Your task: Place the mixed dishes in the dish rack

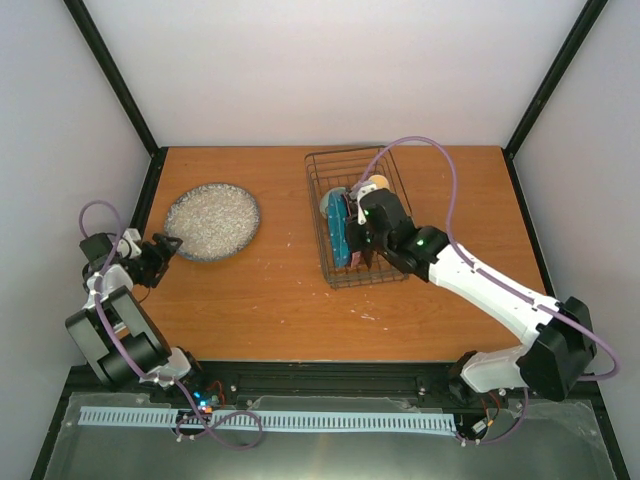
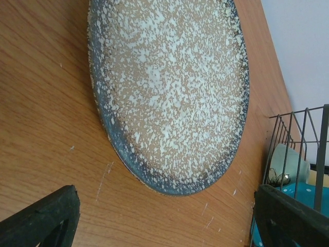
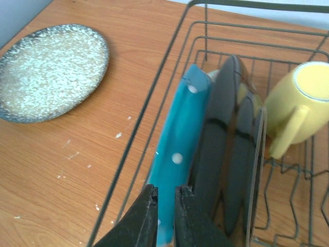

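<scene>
The dish rack (image 1: 318,215) stands right of centre. In it the blue dotted plate (image 3: 180,144) stands on edge beside a dark upright dish (image 3: 226,144), with the yellow mug (image 3: 303,98) behind them. My right gripper (image 3: 165,198) is above the rack, nearly shut, holding nothing. The pale green bowl (image 2: 288,162) shows through the rack wires. The grey speckled plate (image 1: 212,221) lies flat on the table at the left. My left gripper (image 2: 167,211) is open just short of its near rim, with nothing between its fingers (image 2: 51,216).
The rack's wire rim (image 3: 257,4) and slot wires are below my right gripper (image 1: 362,240). A black frame post (image 1: 148,195) runs along the table's left edge, close to my left gripper (image 1: 170,245). Walls close in the back and sides.
</scene>
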Action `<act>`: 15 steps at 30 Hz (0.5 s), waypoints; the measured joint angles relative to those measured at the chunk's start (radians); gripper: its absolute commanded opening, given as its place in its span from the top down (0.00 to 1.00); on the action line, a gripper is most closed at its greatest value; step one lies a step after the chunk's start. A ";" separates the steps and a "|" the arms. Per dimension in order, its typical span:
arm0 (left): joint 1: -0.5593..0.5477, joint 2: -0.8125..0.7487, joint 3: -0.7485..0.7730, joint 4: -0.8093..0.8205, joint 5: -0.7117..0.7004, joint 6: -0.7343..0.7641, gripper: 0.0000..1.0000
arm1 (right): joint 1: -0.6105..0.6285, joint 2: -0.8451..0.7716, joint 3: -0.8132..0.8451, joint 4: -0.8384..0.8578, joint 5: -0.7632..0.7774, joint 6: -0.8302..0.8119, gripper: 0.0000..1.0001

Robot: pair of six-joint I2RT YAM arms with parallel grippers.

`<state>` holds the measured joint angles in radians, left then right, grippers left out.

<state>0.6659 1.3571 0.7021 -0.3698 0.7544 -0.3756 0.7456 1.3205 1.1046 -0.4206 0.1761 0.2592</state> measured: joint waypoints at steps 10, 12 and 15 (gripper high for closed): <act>0.000 0.013 -0.002 0.025 0.018 0.000 0.08 | -0.011 0.144 0.084 0.001 -0.119 -0.007 0.93; 0.000 0.016 -0.002 0.028 0.019 0.000 0.08 | -0.016 0.157 0.092 -0.007 -0.123 -0.005 0.93; 0.000 0.018 -0.002 0.033 0.021 0.000 0.08 | -0.028 0.159 0.096 -0.010 -0.121 0.000 0.93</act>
<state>0.6659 1.3746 0.7002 -0.3370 0.7750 -0.3759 0.7177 1.4796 1.2003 -0.4305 0.0551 0.2588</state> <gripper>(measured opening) 0.924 0.070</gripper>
